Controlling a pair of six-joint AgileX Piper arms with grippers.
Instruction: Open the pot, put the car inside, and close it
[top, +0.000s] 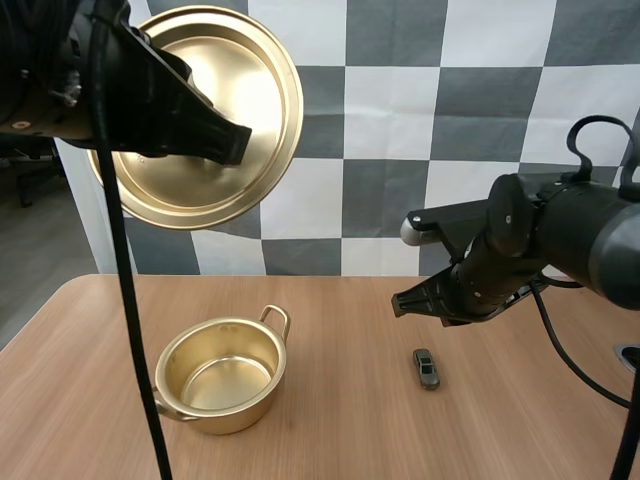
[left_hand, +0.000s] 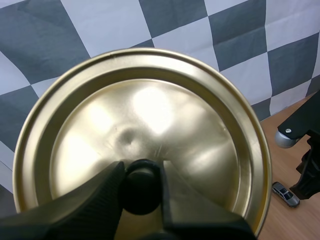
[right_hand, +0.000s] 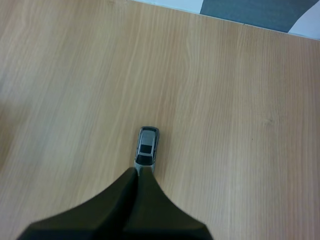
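Pinching the lid (left_hand: 150, 115) by its knob (left_hand: 141, 192), your left gripper (left_hand: 142, 170) holds it high; your right gripper (right_hand: 136, 172), pressed together, hovers over the car (right_hand: 146, 146) on the table (top: 350, 430), near the open pot (top: 220, 375).

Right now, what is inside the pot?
Nothing visible: the pot shows its bare gold bottom. Its near inner wall is hidden by the rim. The car lies on the table beside it; the left gripper holds the lid aloft.

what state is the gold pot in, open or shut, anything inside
Open and empty: the round gold metal pot stands lidless, its inside bare. The left gripper holds the gold lid aloft by its black knob.
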